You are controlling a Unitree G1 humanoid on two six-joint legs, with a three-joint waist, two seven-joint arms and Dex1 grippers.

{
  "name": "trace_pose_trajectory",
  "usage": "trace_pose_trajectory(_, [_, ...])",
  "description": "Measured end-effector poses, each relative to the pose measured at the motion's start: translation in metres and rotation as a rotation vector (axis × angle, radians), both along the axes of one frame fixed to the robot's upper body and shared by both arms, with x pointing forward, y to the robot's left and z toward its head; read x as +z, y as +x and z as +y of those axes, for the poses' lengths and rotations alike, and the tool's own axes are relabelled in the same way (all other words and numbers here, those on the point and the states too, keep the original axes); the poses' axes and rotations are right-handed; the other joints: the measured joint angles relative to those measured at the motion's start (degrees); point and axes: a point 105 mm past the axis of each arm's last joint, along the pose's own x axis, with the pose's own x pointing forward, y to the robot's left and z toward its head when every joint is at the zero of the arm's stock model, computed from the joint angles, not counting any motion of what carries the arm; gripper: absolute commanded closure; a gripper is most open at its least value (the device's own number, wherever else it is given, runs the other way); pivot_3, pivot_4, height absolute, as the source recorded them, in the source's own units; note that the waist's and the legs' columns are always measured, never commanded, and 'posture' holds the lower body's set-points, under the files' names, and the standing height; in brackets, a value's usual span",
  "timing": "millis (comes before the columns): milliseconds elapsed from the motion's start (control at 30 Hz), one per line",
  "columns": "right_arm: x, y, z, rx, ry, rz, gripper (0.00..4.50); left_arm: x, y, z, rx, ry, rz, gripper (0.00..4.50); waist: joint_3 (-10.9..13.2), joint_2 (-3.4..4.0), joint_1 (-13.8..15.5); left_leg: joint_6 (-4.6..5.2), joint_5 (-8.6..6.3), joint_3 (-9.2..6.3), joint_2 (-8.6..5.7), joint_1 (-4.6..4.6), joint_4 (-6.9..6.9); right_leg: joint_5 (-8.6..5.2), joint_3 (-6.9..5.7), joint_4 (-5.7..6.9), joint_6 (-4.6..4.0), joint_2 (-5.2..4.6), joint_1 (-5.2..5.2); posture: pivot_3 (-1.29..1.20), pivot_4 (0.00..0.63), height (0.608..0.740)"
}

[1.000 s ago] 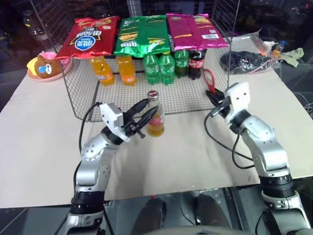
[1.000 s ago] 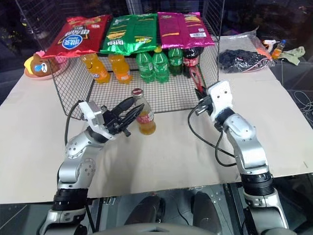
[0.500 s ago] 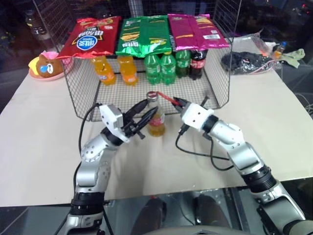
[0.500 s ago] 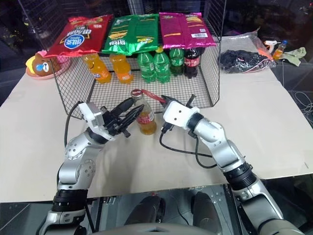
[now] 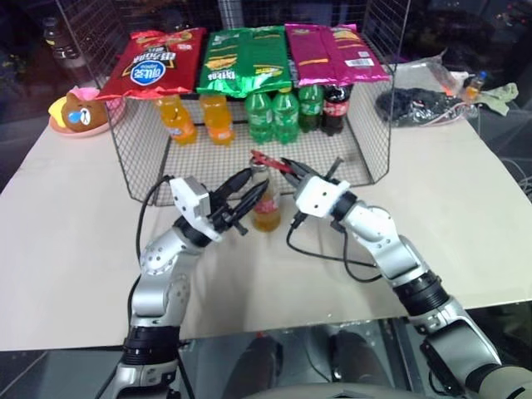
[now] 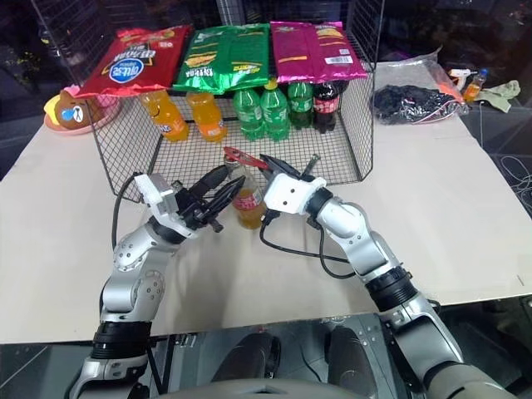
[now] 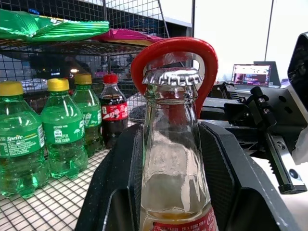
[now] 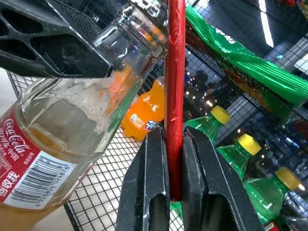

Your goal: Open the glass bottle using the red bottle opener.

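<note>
The glass bottle (image 5: 265, 208) stands upright on the table in front of the wire rack, amber drink in its lower half and a metal cap (image 7: 174, 77) on top. My left gripper (image 5: 246, 202) is shut on it, one black finger on each side of the neck. My right gripper (image 5: 287, 165) comes in from the right at cap height, shut on the handle of the red bottle opener (image 8: 174, 96). In the left wrist view the opener's red loop (image 7: 208, 62) arches around and behind the cap.
A wire rack (image 5: 366, 158) stands right behind the bottle, with chip bags (image 5: 249, 58) on top and orange (image 5: 174, 120), green (image 5: 273, 115) and cola (image 5: 335, 108) bottles inside. A pink plate with a bear toy (image 5: 73, 112) sits back left, a dark bag (image 5: 416, 106) back right.
My right gripper has swung left with the opener, from the rack's right front to the bottle's cap, rolling as it went. The left gripper and bottle have stayed put.
</note>
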Motion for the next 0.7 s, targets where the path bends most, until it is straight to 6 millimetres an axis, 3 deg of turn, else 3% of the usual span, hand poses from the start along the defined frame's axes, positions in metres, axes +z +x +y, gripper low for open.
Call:
trace_pose_trajectory(400, [0.001,0.01,-0.003,-0.008,-0.089,-0.209,4.5,-0.001,0.001,0.0,0.0,0.001,0.007,3.29,-0.02,0.01,-0.1,-0.01,0.01,0.02,0.0,0.16,-0.03,0.0,0.01,0.0,0.0,0.02,0.13,0.0,0.15,0.74])
trace_pose_trajectory(700, [0.016,0.019,-0.013,0.008,-0.231,-0.414,4.5,-0.001,0.001,0.0,0.001,0.001,0.01,3.29,-0.01,0.02,-0.05,-0.01,0.01,0.09,0.0,0.44,-0.13,-0.01,0.07,-0.01,-0.01,0.02,0.33,0.0,0.15,0.74])
